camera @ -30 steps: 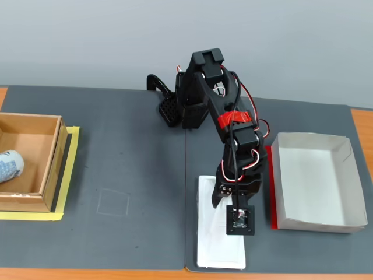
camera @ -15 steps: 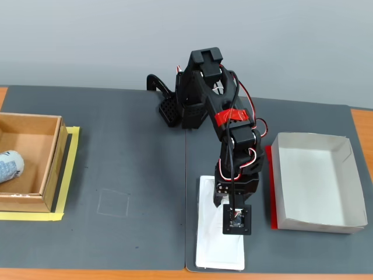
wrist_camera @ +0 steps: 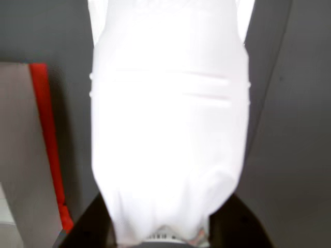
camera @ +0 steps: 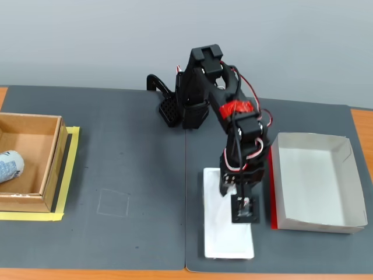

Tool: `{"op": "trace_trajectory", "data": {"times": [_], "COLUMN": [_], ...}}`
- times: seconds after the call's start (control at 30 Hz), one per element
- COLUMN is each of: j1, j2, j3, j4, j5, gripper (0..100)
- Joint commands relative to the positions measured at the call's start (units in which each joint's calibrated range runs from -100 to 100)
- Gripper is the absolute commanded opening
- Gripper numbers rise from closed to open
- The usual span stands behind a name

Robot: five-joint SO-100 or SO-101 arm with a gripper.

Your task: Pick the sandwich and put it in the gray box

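Wrist view filling with sandwich (wrist_camera: 168, 129), gripper (wrist_camera: 160, 235) fingers (wrist_camera: 88, 227) flanking pack's near end, seemingly clamping it, though contact edge blurred. Fixed view showing gripper (camera: 233, 189) sitting over sandwich (camera: 227, 233), pack held just off dark mat (camera: 128, 175), plain white face up, just beside gray box (camera: 344, 181) with red strip between. Gray box sitting empty. Judging: grasp likely done, lift just begun; carrying across to box, releasing remaining. Brown cardboard box (camera: 35, 160) sitting far left, holding white-and-blue bundle (camera: 9, 166).
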Motion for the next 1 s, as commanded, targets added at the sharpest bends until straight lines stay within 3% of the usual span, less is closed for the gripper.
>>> {"op": "trace_trajectory", "data": {"times": [0.0, 0.37, 0.63, 0.97], "j1": [0.88, -3.29, -12.69, -23.51], "j2": [-8.02, -20.82, -26.08, -25.15], "j3": [-1.49, -1.76, -1.76, -1.13], "j4": [3.02, 7.62, 7.19, -6.53], "j5": [-0.14, -0.97, -7.54, -13.42], "gripper": [7, 7, 7, 7]}}
